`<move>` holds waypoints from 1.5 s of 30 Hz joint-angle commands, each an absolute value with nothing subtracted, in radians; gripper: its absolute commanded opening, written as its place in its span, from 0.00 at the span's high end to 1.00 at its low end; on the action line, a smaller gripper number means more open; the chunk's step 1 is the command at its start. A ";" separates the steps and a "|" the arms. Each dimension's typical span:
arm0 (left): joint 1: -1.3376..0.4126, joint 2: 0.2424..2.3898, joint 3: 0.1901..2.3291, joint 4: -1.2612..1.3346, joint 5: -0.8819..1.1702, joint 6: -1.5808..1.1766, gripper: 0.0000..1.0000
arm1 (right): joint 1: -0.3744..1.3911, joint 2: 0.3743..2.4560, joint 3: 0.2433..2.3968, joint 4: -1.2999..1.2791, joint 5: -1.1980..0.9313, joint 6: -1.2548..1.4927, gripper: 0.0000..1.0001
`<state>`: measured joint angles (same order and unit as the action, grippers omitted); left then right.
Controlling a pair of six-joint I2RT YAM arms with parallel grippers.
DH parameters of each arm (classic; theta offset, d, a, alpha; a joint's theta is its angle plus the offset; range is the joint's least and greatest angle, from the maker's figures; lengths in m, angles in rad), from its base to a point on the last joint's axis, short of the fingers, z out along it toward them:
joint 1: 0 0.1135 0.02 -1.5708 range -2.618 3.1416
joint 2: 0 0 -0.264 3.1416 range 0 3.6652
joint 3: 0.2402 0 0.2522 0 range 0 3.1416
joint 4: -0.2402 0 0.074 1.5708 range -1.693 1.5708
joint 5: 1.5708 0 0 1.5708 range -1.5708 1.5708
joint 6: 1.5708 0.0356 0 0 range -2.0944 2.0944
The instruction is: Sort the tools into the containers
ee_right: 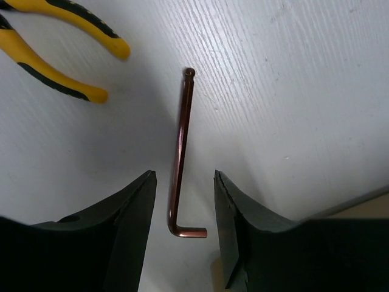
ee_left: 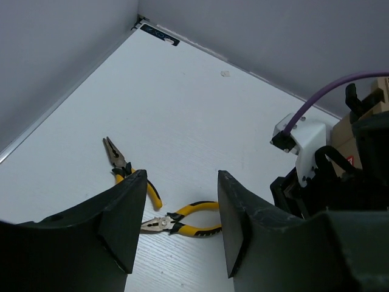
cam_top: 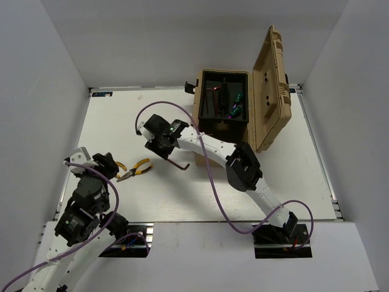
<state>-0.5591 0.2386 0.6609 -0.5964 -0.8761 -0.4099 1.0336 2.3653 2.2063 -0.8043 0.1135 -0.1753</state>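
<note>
The right pincer [ee_right: 183,182] stands apart over the hex key [ee_right: 181,140], flat on the worktop [ee_right: 292,91] mid-frame; so thin a rod may slip out. The left pincer [ee_left: 181,176], also apart, hangs above the pliers [ee_left: 188,220].

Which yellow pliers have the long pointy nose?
The left pliers in the left wrist view: their thin jaws taper to a sharp point. The other pliers beside them have short, blunt jaws.

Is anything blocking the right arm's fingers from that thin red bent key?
Nothing visible. The hex key lies flat on the table, in the gap between the open fingers of the right gripper; the yellow pliers lie off to one side.
</note>
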 commanded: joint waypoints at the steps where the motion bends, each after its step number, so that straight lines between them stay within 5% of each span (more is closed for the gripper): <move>1: -0.560 0.252 0.657 -0.580 -0.827 -0.383 0.39 | 1.011 2.365 2.188 -0.796 0.115 -0.163 0.50; 31: -0.560 0.252 0.657 -0.561 -0.808 -0.365 0.39 | 0.983 2.471 2.117 -0.899 -0.089 -0.181 0.66; 41: -0.560 0.242 0.657 -0.561 -0.808 -0.365 0.39 | 1.011 2.471 2.057 -0.885 -0.006 -0.152 0.99; 45: -0.560 0.242 0.657 -0.561 -0.808 -0.365 0.39 | 1.011 2.462 2.068 -0.896 -0.037 -0.134 1.00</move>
